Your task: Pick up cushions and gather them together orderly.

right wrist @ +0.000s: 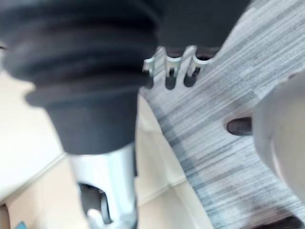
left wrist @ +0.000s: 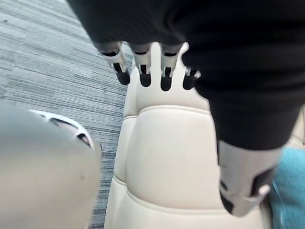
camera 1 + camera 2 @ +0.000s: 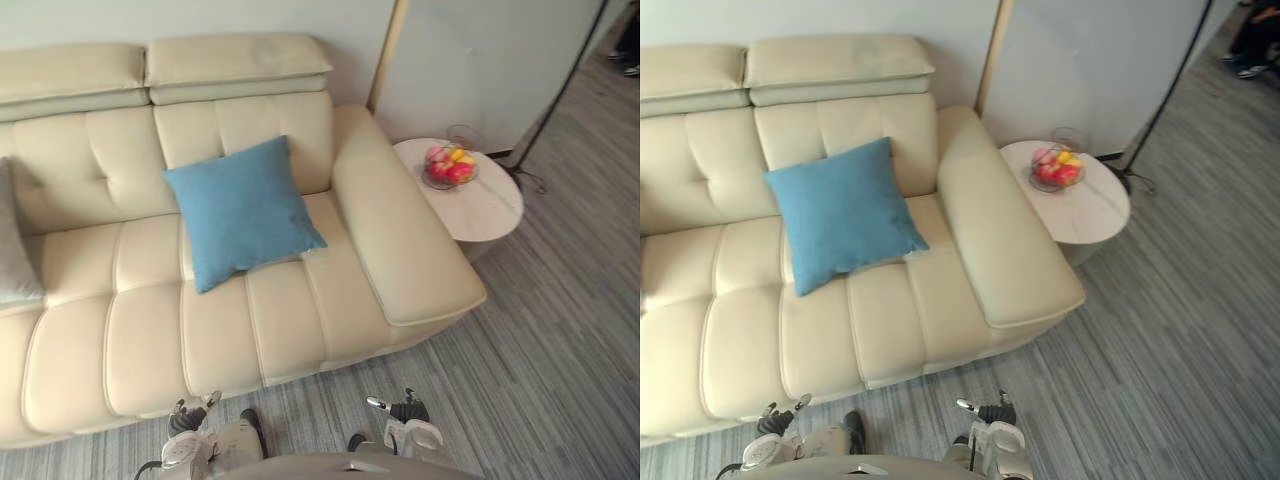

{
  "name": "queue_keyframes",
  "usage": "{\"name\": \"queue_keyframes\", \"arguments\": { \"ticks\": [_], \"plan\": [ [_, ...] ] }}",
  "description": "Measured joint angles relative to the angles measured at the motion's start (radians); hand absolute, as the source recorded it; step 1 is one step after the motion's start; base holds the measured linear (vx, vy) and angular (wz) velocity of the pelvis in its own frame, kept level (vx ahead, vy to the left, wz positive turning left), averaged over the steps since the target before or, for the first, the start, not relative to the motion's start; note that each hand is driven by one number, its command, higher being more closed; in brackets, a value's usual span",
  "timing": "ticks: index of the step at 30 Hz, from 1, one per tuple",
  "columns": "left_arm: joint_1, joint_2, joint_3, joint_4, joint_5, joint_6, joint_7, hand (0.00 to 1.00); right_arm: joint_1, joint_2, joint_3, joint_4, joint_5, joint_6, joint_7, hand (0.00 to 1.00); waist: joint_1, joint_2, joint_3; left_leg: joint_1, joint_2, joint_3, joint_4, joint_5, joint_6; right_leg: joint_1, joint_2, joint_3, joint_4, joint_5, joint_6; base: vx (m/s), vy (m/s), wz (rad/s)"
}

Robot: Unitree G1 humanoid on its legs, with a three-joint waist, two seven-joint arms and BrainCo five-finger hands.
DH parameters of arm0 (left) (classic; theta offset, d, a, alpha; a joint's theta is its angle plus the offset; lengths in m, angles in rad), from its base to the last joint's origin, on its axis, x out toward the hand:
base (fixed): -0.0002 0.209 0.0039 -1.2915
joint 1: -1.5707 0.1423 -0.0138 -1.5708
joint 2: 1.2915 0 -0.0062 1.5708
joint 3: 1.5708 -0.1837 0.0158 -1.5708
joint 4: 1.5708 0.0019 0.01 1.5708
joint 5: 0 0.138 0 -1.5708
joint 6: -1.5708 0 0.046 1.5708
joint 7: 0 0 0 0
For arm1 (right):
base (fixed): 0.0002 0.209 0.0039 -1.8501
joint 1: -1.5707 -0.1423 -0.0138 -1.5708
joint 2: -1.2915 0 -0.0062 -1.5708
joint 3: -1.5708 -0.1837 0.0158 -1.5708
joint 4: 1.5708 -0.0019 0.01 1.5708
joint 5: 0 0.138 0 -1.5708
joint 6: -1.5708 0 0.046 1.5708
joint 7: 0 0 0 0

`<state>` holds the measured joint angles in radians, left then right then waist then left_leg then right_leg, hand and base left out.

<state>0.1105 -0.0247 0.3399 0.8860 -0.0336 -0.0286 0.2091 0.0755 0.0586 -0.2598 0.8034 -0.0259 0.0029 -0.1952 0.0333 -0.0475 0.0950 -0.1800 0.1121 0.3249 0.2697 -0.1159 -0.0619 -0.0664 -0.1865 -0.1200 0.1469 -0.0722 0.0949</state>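
In the left eye view a grey cushion [image 3: 14, 240] is cut off by the frame at the sofa's [image 3: 300, 300] left end, so I see only a strip of it. The blue cushion [image 3: 243, 212] shows whole, tilted, leaning on the sofa's back over the right seat, well apart from the grey one.

In the right eye view a round table [image 3: 1090, 215] stands just beside the sofa's right arm, with a bowl of fruit [image 3: 1057, 168] on it. A thin black pole [image 3: 1165, 95] slants up behind the table.

In the left wrist view my left hand [image 2: 143, 64] hangs over the sofa's front edge. Its fingers are straight and spread, the thumb is apart, and it holds nothing. A sliver of the blue cushion shows past the thumb.

The right wrist view is blurred. My right hand [image 1: 170, 67] shows little more than fingertips under the cover. They look relaxed and empty, above the floor [image 1: 228, 95] in front of the sofa.
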Motion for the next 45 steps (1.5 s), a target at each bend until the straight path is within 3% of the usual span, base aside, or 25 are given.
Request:
{"name": "queue_keyframes", "arguments": {
  "ticks": [5, 10, 12, 13, 14, 15, 17, 18, 22, 23, 24, 25, 26, 27, 28, 29, 30, 31, 34, 36, 37, 38, 43, 44, 45],
  "plan": [
    [-0.012, 0.007, -0.031, 0.046, 0.027, 0.007, -0.007, 0.0, 0.006, 0.001, -0.02, 0.017, 0.0, 0.001, 0.002, 0.0, -0.009, 0.006, -0.005, 0.07, -0.034, 0.012, -0.061, -0.003, 0.005, -0.003, 0.015, 0.106, -0.045, 0.039, -0.011, -0.04, 0.081, -0.61],
    [-0.035, 0.005, -0.032, 0.074, 0.062, 0.009, -0.022, 0.0, 0.005, 0.001, -0.025, 0.014, 0.001, 0.0, 0.001, 0.0, -0.02, 0.018, -0.008, 0.112, 0.01, 0.13, -0.053, -0.021, -0.013, -0.065, 0.072, 0.229, -0.028, 0.083, -0.007, 0.05, -0.002, -1.01],
    [-0.048, 0.004, -0.039, 0.088, 0.078, 0.01, -0.024, 0.0, -0.018, 0.002, -0.016, 0.009, 0.001, 0.0, 0.002, 0.0, -0.019, 0.03, -0.006, 0.119, 0.052, 0.226, -0.04, -0.023, -0.003, -0.132, 0.113, 0.173, -0.02, 0.143, -0.043, 0.05, -0.024, -1.79],
    [-0.055, 0.001, -0.039, 0.09, 0.078, 0.01, -0.027, 0.0, -0.028, 0.0, -0.017, 0.001, 0.001, -0.003, 0.001, 0.0, -0.018, 0.043, 0.001, 0.126, 0.072, 0.268, -0.039, -0.021, 0.004, -0.146, 0.124, 0.099, -0.032, 0.174, -0.085, 0.02, -0.043, -1.56],
    [-0.057, -0.004, -0.043, 0.091, 0.078, 0.013, -0.029, 0.0, -0.034, -0.008, -0.018, 0.002, 0.001, -0.007, -0.001, 0.0, -0.023, 0.062, 0.013, 0.133, 0.091, 0.322, -0.037, -0.018, 0.013, -0.159, 0.11, -0.037, -0.029, 0.151, -0.151, 0.01, -0.096, -1.84],
    [-0.07, -0.012, -0.072, 0.086, 0.078, 0.014, -0.03, 0.0, -0.039, -0.034, -0.019, 0.004, 0.0, -0.004, -0.001, 0.0, -0.037, 0.071, 0.021, 0.171, 0.094, 0.398, -0.048, -0.018, 0.011, -0.185, 0.037, -0.276, 0.078, 0.062, -0.177, 0.0, -0.086, -1.45],
    [-0.063, -0.006, -0.091, 0.082, 0.079, 0.014, -0.034, 0.0, -0.025, -0.052, -0.019, 0.019, -0.001, -0.004, -0.001, 0.0, -0.042, 0.087, 0.03, 0.226, 0.092, 0.469, -0.043, -0.024, 0.002, -0.173, -0.034, -0.45, 0.146, 0.033, -0.198, 0.02, -0.091, -1.44],
    [-0.056, 0.004, -0.089, 0.088, 0.079, 0.014, -0.035, 0.0, -0.038, -0.071, -0.013, 0.046, -0.002, -0.006, -0.001, 0.0, -0.043, 0.084, 0.027, 0.256, 0.089, 0.463, -0.047, -0.025, -0.006, -0.173, -0.027, -0.478, 0.159, 0.019, -0.195, 0.05, -0.149, -1.53],
    [-0.058, 0.007, -0.11, 0.103, 0.08, 0.014, -0.039, 0.0, -0.058, -0.123, -0.019, 0.092, 0.001, 0.001, -0.003, 0.0, -0.038, 0.136, 0.033, 0.287, 0.083, 0.443, -0.146, -0.081, -0.043, -0.236, 0.032, -0.458, 0.192, -0.053, -0.138, 0.03, -0.203, -1.41],
    [-0.056, 0.009, -0.109, 0.111, 0.083, 0.015, -0.039, 0.0, -0.067, -0.13, -0.02, 0.09, 0.003, 0.001, -0.003, 0.0, -0.035, 0.149, 0.027, 0.286, 0.095, 0.443, -0.144, -0.108, -0.044, -0.248, 0.025, -0.451, 0.231, -0.089, -0.143, 0.03, -0.185, -1.18],
    [-0.047, 0.015, -0.117, 0.116, 0.089, 0.015, -0.04, 0.0, -0.067, -0.126, -0.017, 0.07, 0.014, -0.001, -0.005, 0.0, -0.057, 0.123, 0.039, 0.289, 0.111, 0.459, -0.049, -0.163, -0.047, -0.266, -0.023, -0.397, 0.399, -0.173, -0.186, 0.16, -0.26, -1.11],
    [-0.038, 0.011, -0.127, 0.124, 0.1, 0.019, -0.042, 0.0, -0.054, -0.144, -0.016, 0.079, 0.024, -0.005, -0.004, 0.0, -0.06, 0.143, 0.054, 0.281, 0.216, 0.428, 0.169, -0.2, -0.065, -0.235, 0.048, -0.344, 0.409, -0.224, -0.128, 0.22, -0.223, -1.02],
    [-0.036, 0.006, -0.123, 0.125, 0.093, 0.019, -0.045, 0.0, -0.052, -0.15, -0.013, 0.08, 0.024, -0.005, -0.005, 0.0, -0.049, 0.155, 0.051, 0.256, 0.257, 0.397, 0.266, -0.195, -0.028, -0.223, 0.076, -0.323, 0.395, -0.227, -0.137, 0.26, -0.217, -1.26],
    [-0.038, 0.005, -0.119, 0.108, 0.096, 0.016, -0.046, 0.0, -0.051, -0.15, -0.014, 0.079, 0.024, -0.002, -0.01, 0.0, -0.029, 0.155, 0.053, 0.202, 0.298, 0.317, 0.435, -0.163, 0.075, -0.201, 0.107, -0.278, 0.366, -0.224, -0.159, 0.24, -0.172, -1.25],
    [-0.038, 0.005, -0.114, 0.1, 0.097, 0.012, -0.044, 0.0, -0.052, -0.147, -0.014, 0.077, 0.024, -0.003, -0.015, 0.0, -0.023, 0.146, 0.061, 0.151, 0.291, 0.223, 0.536, -0.183, 0.07, -0.173, 0.132, -0.234, 0.335, -0.21, -0.177, 0.3, -0.16, -1.5],
    [-0.038, 0.003, -0.102, 0.091, 0.096, 0.01, -0.042, 0.0, -0.047, -0.14, -0.015, 0.078, 0.024, 0.0, -0.026, 0.0, -0.024, 0.145, 0.065, 0.094, 0.252, 0.114, 0.598, -0.207, 0.041, -0.14, 0.157, -0.186, 0.303, -0.205, -0.181, 0.3, -0.08, -1.57],
    [-0.037, 0.003, -0.101, 0.081, 0.096, 0.007, -0.042, 0.0, -0.041, -0.131, -0.017, 0.082, 0.024, 0.001, -0.029, 0.0, -0.011, 0.141, 0.067, 0.042, 0.188, 0.013, 0.597, -0.226, 0.02, -0.107, 0.171, -0.131, 0.282, -0.203, -0.182, 0.26, -0.017, -1.36],
    [-0.037, 0.002, -0.101, 0.071, 0.096, 0.007, -0.041, 0.0, -0.035, -0.128, -0.019, 0.085, 0.024, 0.001, -0.03, 0.0, -0.003, 0.14, 0.067, 0.024, 0.165, -0.018, 0.583, -0.228, 0.017, -0.099, 0.176, -0.108, 0.278, -0.203, -0.182, 0.28, 0.04, -1.51],
    [-0.037, -0.013, -0.082, 0.04, 0.095, 0.006, -0.041, 0.0, -0.023, -0.113, -0.015, 0.073, 0.027, 0.002, -0.034, 0.0, 0.005, 0.137, 0.076, -0.083, 0.073, -0.141, 0.457, -0.234, 0.022, -0.054, 0.207, 0.028, 0.253, -0.19, -0.159, 0.3, 0.131, -1.51],
    [-0.037, -0.032, -0.066, 0.014, 0.095, 0.001, -0.039, 0.0, -0.015, -0.101, -0.017, 0.068, 0.027, 0.001, -0.035, 0.0, 0.033, 0.127, 0.077, -0.113, -0.018, -0.328, 0.246, -0.199, -0.02, -0.051, 0.225, 0.167, 0.239, -0.197, -0.123, 0.32, 0.313, -1.79],
    [-0.037, -0.034, -0.065, 0.014, 0.095, 0.0, -0.039, 0.0, -0.015, -0.101, -0.017, 0.068, 0.027, 0.001, -0.035, 0.0, 0.033, 0.128, 0.077, -0.114, -0.024, -0.359, 0.202, -0.166, -0.024, -0.052, 0.231, 0.19, 0.24, -0.205, -0.115, 0.34, 0.389, -1.8],
    [-0.04, -0.037, -0.063, 0.014, 0.092, -0.001, -0.04, 0.0, -0.019, -0.094, -0.017, 0.065, 0.027, 0.001, -0.035, 0.0, 0.03, 0.123, 0.077, -0.098, -0.035, -0.363, 0.205, -0.095, 0.004, -0.051, 0.238, 0.251, 0.24, -0.223, -0.098, 0.25, 0.278, -1.22],
    [-0.048, -0.01, -0.077, -0.011, 0.083, 0.008, -0.039, 0.0, 0.007, -0.04, -0.018, 0.009, 0.039, 0.001, -0.036, 0.0, 0.028, 0.045, 0.073, -0.053, -0.021, -0.168, 0.208, -0.186, 0.05, -0.084, 0.186, 0.288, 0.249, -0.194, -0.044, 0.3, 0.27, -1.08],
    [-0.048, -0.005, -0.089, -0.012, 0.079, 0.009, -0.036, 0.0, 0.006, -0.028, -0.015, -0.01, 0.041, -0.001, -0.036, 0.0, 0.033, 0.052, 0.082, -0.026, -0.017, -0.122, 0.197, -0.199, 0.056, -0.118, 0.17, 0.252, 0.308, -0.194, -0.009, 0.25, 0.193, -1.18],
    [-0.049, 0.001, -0.11, -0.014, 0.075, 0.01, -0.031, 0.0, -0.008, -0.018, -0.013, -0.012, 0.045, -0.003, -0.035, 0.0, 0.035, 0.04, 0.083, 0.004, -0.015, -0.08, 0.185, -0.203, 0.063, -0.164, 0.146, 0.185, 0.389, -0.192, 0.032, 0.22, 0.147, -1.15]
  ]
}}
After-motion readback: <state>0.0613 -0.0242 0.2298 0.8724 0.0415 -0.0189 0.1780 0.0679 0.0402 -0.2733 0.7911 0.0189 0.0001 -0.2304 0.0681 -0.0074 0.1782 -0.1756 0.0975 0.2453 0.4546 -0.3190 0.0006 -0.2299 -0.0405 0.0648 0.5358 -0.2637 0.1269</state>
